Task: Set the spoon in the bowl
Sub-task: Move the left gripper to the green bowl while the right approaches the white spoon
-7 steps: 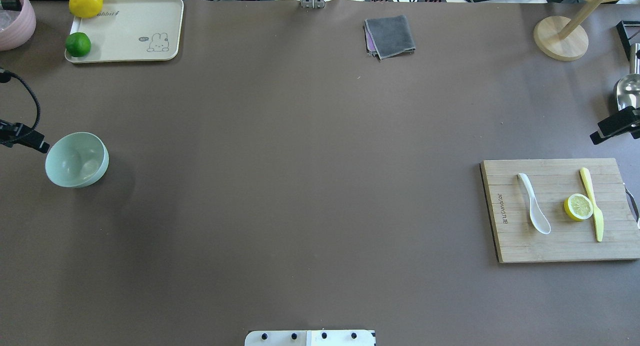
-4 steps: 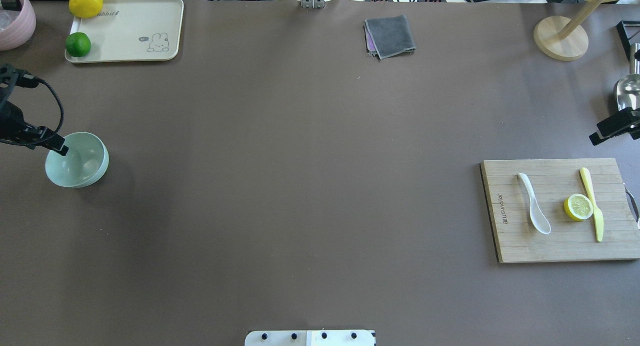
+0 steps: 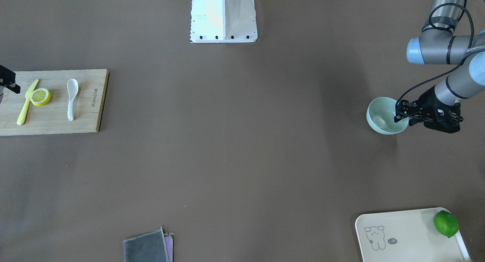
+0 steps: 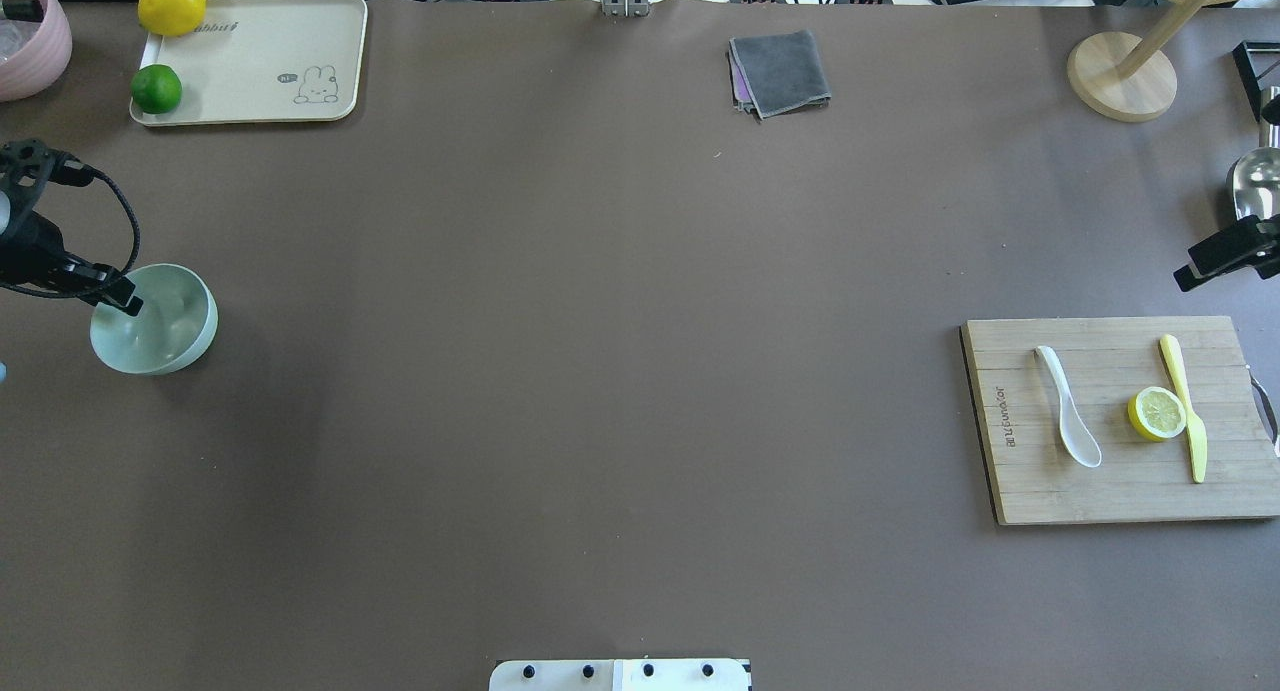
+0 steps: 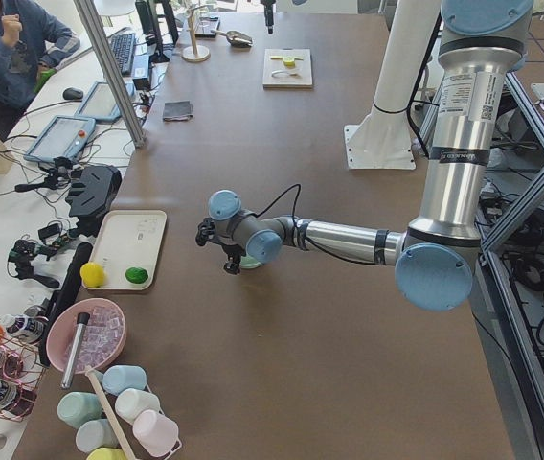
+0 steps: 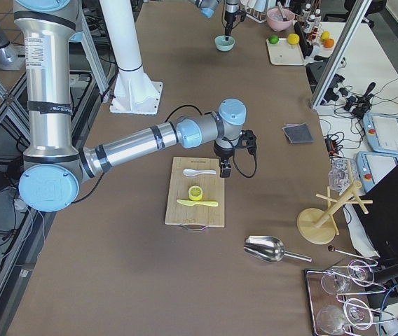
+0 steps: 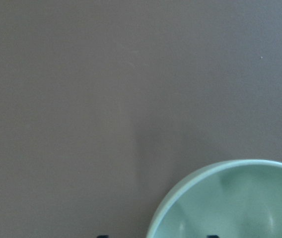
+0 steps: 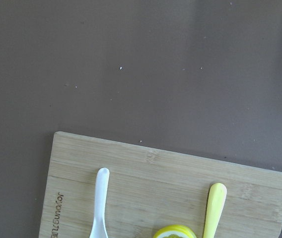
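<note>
Left gripper (image 3: 400, 113): Its two fingers are spread apart at the bowl's edge, one inside and one outside. It does not look like it is squeezing yet.
Bowl (image 4: 190, 336): It sits on the table far over on the left. There is nothing in it.
Cloth (image 4: 780, 71): It lies folded at the far side of the table, out of the way.
Board (image 4: 1020, 471): The wooden board is far over on the right, well apart from the bowl.
Spoon (image 4: 1068, 421): The white spoon lies flat on the board's left part. Nothing is touching it.
Lemon half (image 4: 1157, 413): It sits between the spoon and the knife (image 4: 1196, 446).
Right gripper (image 4: 1215, 256): It hangs just past the board's far edge and holds nothing. I cannot tell if its fingers are apart or together.
Done: Not much. The left gripper looks ready to take the bowl.
Left to do: Almost all of it. The spoon has to be picked up, brought to the bowl and put inside.
</note>
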`<action>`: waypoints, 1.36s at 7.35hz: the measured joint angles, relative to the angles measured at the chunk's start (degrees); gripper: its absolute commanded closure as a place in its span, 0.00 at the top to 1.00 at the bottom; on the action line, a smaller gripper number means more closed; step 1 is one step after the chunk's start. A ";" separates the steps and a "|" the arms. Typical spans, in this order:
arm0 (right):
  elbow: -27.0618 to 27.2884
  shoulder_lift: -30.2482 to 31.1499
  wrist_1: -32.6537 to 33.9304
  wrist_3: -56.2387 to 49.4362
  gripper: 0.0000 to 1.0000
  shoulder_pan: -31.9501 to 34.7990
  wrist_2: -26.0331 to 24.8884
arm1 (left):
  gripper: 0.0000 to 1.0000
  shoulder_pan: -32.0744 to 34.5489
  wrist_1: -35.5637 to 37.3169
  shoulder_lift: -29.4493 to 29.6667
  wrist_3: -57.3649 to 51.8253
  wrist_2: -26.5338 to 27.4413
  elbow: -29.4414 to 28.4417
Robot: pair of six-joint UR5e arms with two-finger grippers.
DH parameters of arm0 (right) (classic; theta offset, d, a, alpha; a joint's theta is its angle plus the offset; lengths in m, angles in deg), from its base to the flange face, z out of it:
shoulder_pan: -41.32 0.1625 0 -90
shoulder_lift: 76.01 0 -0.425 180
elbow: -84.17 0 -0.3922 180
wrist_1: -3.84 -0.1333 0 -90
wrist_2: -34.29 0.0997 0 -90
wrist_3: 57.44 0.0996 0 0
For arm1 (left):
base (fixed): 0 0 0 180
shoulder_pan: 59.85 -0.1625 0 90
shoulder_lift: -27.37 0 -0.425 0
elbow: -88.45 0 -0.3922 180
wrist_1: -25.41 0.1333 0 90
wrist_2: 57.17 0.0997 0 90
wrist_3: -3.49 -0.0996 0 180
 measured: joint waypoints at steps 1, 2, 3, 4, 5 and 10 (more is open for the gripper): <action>0.01 -0.03 0.00 0.02 1.00 -0.34 -0.02 | 0.00 -0.04 -0.02 -0.10 -0.04 0.04 0.07; 0.00 -0.05 0.00 0.22 1.00 -0.81 -0.06 | 0.00 -0.06 -0.02 -0.13 0.07 0.12 0.34; -0.02 -0.28 0.00 1.35 1.00 -1.62 -0.20 | 0.00 -0.08 0.21 -0.08 0.39 0.14 1.52; -0.02 -0.85 0.00 3.70 0.99 -2.97 -0.62 | 0.00 -0.08 1.03 0.02 1.53 0.10 3.85; -0.02 -1.39 0.00 5.98 0.98 -4.84 -1.52 | 0.00 -0.42 2.24 0.62 4.89 0.11 6.44; -3.15 -2.32 -6.65 18.36 0.94 -16.29 -7.03 | 0.00 -15.83 12.00 15.49 34.68 10.10 14.29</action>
